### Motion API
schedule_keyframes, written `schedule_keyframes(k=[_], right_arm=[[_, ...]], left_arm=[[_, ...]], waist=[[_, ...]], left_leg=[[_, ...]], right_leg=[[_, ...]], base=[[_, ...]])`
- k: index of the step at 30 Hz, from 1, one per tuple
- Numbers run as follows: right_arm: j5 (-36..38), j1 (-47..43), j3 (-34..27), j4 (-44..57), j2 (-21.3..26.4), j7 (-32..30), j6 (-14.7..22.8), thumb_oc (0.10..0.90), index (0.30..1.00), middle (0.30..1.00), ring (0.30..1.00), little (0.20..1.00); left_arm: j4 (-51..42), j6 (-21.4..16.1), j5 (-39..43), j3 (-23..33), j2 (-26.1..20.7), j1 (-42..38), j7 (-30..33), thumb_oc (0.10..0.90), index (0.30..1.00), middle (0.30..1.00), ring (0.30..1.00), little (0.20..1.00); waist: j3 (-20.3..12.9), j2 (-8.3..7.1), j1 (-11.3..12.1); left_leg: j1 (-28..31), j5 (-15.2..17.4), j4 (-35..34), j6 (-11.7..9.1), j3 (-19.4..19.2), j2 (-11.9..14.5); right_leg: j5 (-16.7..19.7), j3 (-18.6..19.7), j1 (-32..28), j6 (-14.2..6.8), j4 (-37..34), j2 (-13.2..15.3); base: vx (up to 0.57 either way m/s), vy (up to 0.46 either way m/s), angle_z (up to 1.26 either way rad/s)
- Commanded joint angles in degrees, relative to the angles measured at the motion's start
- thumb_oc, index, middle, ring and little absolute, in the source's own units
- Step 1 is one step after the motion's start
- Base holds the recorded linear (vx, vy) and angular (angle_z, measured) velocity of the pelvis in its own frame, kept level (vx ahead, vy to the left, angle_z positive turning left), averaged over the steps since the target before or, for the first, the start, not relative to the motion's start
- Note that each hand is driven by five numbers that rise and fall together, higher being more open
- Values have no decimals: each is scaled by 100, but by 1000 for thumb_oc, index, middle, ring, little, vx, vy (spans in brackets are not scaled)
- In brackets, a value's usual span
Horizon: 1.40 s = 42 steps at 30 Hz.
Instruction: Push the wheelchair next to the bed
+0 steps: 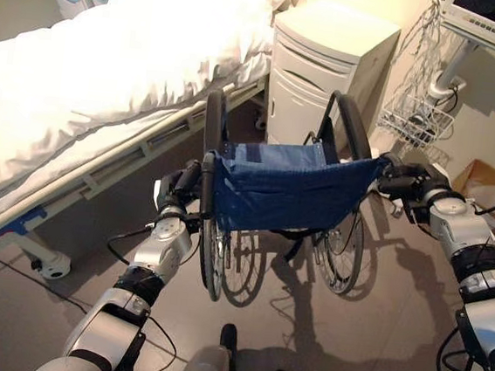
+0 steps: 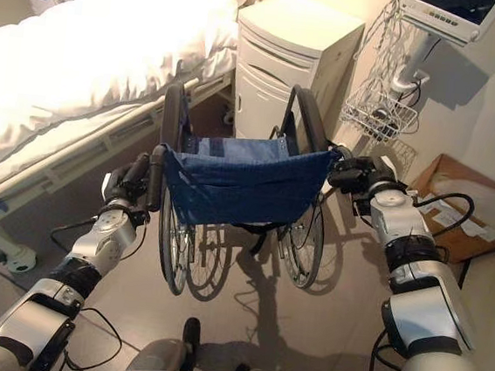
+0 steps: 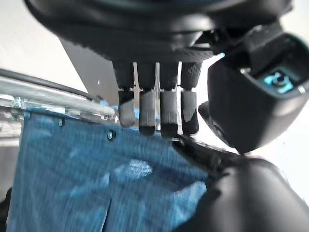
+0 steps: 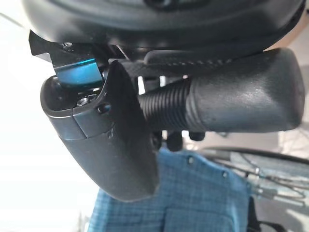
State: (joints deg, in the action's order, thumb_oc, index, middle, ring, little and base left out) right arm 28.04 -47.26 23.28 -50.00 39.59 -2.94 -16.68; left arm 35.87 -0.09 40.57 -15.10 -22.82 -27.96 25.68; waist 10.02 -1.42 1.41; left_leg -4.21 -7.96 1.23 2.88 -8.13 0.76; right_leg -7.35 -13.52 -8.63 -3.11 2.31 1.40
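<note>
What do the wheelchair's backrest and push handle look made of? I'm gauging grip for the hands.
The backrest looks like blue woven cloth with a matte weave and rivets. The push handle in the right hand looks like black ribbed rubber, possibly plastic. The left hand is beside the other.

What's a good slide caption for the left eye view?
The right hand grips one of the wheelchair's push handles, beside the bed.

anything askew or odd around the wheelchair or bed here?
Nothing stands out. The wheelchair stands upright beside the bed, with only the right robot hand closed on a push handle. The white cabinet ahead is upright.
</note>
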Motion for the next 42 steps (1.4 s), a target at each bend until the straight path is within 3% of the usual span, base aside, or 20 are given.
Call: schedule_keyframes(k=[1,12,13,14,15,16,17,22,28,31,33,37,42], right_arm=[[382,-682,-9,341,-325,-346,693,400,300,300,300,300],[631,-408,-158,883,-746,-714,586,400,300,300,300,300],[649,-360,-132,985,-795,-749,562,431,347,347,347,347],[643,-341,-129,1020,-800,-736,546,552,528,528,528,528],[642,-339,-130,1022,-800,-736,545,552,528,528,528,528],[621,-265,-122,1097,-823,-683,495,800,900,900,900,900],[603,-207,-113,1145,-818,-689,487,800,900,900,900,900],[526,-62,-166,1269,-724,-790,504,800,900,900,900,900],[482,218,-387,1444,-526,-963,586,800,900,900,900,900],[128,305,-537,1498,-352,-1181,646,800,900,900,900,900],[-656,299,-593,1615,-42,-1392,636,800,900,900,900,900],[-1144,321,-774,1968,540,-1558,528,800,900,900,900,900],[-1150,549,-1097,2239,1023,-1615,632,800,900,900,900,900]], left_arm=[[267,-325,-335,-304,-162,-1350,-195,400,300,300,300,300],[304,-191,-455,-269,-283,-1580,-275,400,300,300,300,300],[306,-148,-436,-271,-281,-1567,-288,400,300,300,300,300],[303,-131,-431,-272,-281,-1559,-289,400,300,300,300,300],[302,-130,-431,-272,-281,-1559,-289,400,300,300,300,300],[320,-97,-416,-259,-280,-1505,-328,431,347,347,347,347],[329,-35,-387,-251,-285,-1467,-328,800,900,900,900,900],[390,-6,-367,-210,-334,-1351,-310,800,900,900,900,900],[234,-193,-480,81,-417,-1014,340,800,900,900,900,900],[256,-267,-532,320,-380,-733,658,800,900,900,900,900],[287,-247,-722,453,-289,-415,745,800,900,900,900,900],[267,-238,-1079,635,-247,168,707,800,900,900,900,900],[392,-260,-1392,845,-357,635,544,800,900,900,900,900]], waist=[[-165,-66,223],[-143,-8,146],[-168,-4,136],[-174,-3,133],[-174,-4,133],[-200,0,124],[-214,2,116],[-268,-3,79],[-259,-36,86],[-247,-78,105],[-246,-116,117],[-218,-166,124],[-204,-197,99]], left_leg=[[-123,830,461,-470,-131,-234],[111,904,251,-303,-156,-373],[166,911,211,-288,-156,-372],[181,910,197,-286,-154,-372],[183,910,196,-286,-154,-372],[239,918,154,-276,-157,-365],[272,913,122,-271,-163,-361],[386,909,23,-261,-200,-342],[451,931,-23,-242,-192,-330],[492,955,-37,-234,-171,-321],[514,969,-47,-223,-165,-303],[535,973,-80,-200,-162,-284],[557,977,-125,-186,-195,-255]], right_leg=[[301,-62,187,-174,121,287],[315,-5,264,-264,229,339],[313,-3,256,-270,233,337],[312,-5,254,-273,235,337],[312,-6,254,-273,235,337],[311,-12,258,-276,240,332],[313,-20,263,-275,244,325],[322,-43,264,-273,233,297],[315,-64,324,-259,263,275],[306,-95,334,-249,276,267],[309,-106,352,-253,283,254],[325,-81,419,-252,300,215],[329,-28,481,-242,316,177]], base=[[-25,77,13],[41,45,0],[45,8,3],[37,7,3],[34,2,3],[45,0,0],[53,-1,1],[33,-3,0],[0,0,0],[-11,-26,1],[-20,-41,5],[-37,-28,8],[-15,-8,1]])
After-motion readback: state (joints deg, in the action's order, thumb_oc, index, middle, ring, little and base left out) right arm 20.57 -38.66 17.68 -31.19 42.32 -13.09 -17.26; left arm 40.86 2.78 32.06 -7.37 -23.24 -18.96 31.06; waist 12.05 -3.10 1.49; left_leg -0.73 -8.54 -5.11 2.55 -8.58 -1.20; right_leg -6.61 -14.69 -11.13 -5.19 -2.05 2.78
